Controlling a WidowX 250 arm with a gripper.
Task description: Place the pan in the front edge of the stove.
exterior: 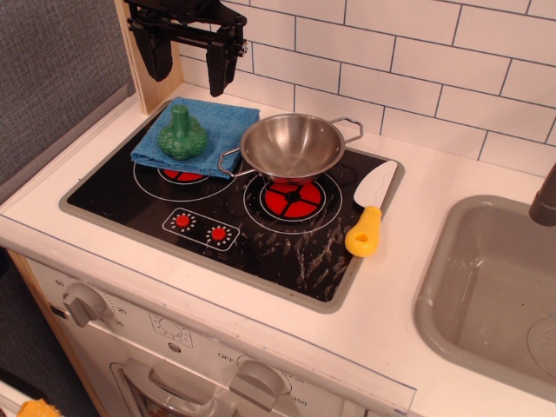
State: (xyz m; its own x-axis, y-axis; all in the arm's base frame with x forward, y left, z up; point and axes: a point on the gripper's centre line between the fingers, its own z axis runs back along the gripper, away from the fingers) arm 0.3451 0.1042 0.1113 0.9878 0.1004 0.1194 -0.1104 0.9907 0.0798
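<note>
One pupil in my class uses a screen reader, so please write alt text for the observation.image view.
A shiny steel pan sits at the back of a black toy stove, above the right burner, while an open robot gripper hangs above the back left corner. A green toy vegetable rests on a blue cloth, and a yellow-handled spatula lies at the stove's right edge.

Bright, even overhead light; sharp focus; white glare streaks the stove (295,252); soft shadows beneath objects.

stove (287,252): black glass, grey rim, red burner rings and dials. pan (293,146): shiny steel. cloth (221,122): blue. broccoli toy (181,135): green. knife (371,208): yellow handle, blade white-ish, probably. sink (452,295): grey.
</note>
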